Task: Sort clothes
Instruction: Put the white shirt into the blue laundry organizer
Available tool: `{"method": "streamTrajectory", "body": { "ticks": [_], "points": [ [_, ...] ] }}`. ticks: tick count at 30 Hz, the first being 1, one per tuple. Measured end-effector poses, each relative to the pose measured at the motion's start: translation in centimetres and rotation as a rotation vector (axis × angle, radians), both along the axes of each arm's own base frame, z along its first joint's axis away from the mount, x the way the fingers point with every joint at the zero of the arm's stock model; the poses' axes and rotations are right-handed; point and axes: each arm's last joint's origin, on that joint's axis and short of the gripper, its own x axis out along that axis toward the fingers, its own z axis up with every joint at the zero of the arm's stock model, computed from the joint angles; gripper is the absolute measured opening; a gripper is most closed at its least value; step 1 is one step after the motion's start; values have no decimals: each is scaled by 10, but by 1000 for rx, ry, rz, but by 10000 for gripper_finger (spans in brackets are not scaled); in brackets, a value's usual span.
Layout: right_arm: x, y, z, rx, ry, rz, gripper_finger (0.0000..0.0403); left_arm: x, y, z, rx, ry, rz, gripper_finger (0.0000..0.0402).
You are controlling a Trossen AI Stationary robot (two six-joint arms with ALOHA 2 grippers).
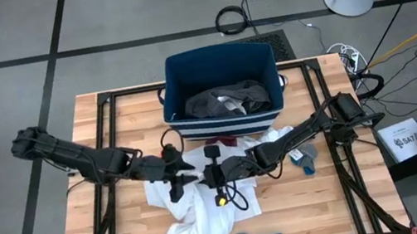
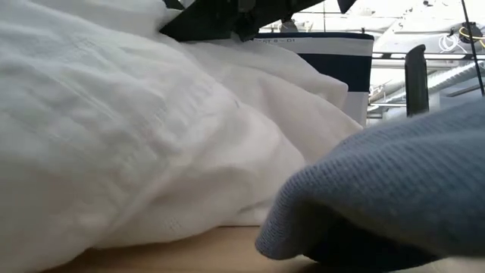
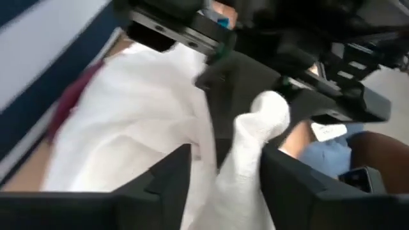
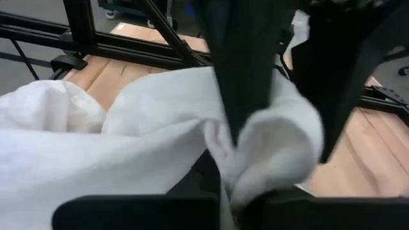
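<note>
The big white garment is soft matt cloth with a fine crinkly weave. The blue sock up close looks like thick, fuzzy knit. The table is pale wood planks, smooth with a light sheen. The bin is matt navy fabric, and its 2 neighbours, the arms, look like matt black plastic.
</note>
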Motion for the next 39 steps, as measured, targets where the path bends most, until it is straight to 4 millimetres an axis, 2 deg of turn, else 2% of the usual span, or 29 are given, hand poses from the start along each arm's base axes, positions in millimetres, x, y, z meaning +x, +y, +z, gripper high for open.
{"method": "streamTrajectory", "body": {
  "ticks": [4,10,14,19,23,26,31,39],
  "points": [
    [-9,-3,18,-6,3,-12,4,4,7,19,-39,-2,-18,210],
    [-37,-3,56,-32,11,-76,2,3,5,66,-48,-82,-145,214],
    [-56,3,73,-59,22,-98,2,-8,5,94,2,-173,-201,214],
    [-75,17,79,-98,56,-141,1,-34,14,110,38,-213,-169,215],
    [-80,25,77,-123,76,-144,1,-56,24,113,85,-180,-53,215],
    [-82,26,74,-123,103,-156,1,-64,29,113,98,-154,19,215],
    [-83,25,73,-102,117,-169,0,-65,28,110,100,-147,30,215],
    [-80,9,54,-45,118,-191,0,-62,25,79,38,-93,46,215]
  ]
}}
